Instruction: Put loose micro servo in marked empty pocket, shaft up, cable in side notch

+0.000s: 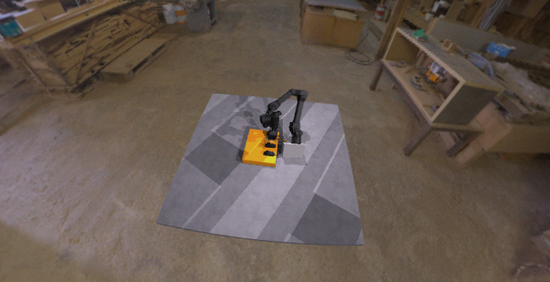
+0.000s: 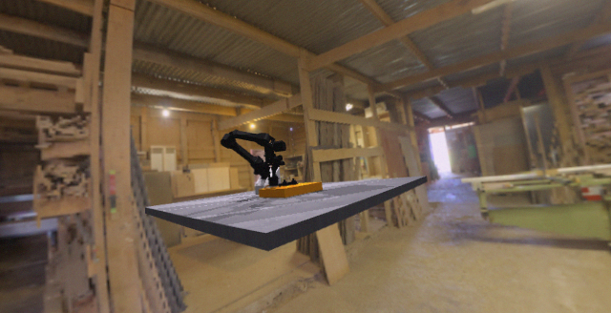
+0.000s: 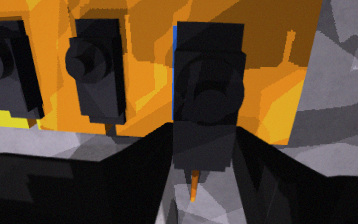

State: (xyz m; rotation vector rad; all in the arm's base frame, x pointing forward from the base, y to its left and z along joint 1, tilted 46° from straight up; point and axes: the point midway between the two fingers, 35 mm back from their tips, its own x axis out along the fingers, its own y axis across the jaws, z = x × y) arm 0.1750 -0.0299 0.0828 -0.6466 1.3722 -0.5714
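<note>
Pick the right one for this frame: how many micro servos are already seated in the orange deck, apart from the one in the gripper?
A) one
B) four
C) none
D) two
D: in the wrist view two dark servos sit in the orange deck left of the held servo, which the gripper is clamped on.

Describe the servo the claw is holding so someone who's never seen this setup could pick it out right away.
Find the orange deck on the grey striped mat. Three dark micro servos line its near edge in the wrist view; the held servo is the rightmost. Unlike its two seated neighbours, it is clamped in the black claw, has a blue strip along its left side, and an orange cable hangs below it.
</note>
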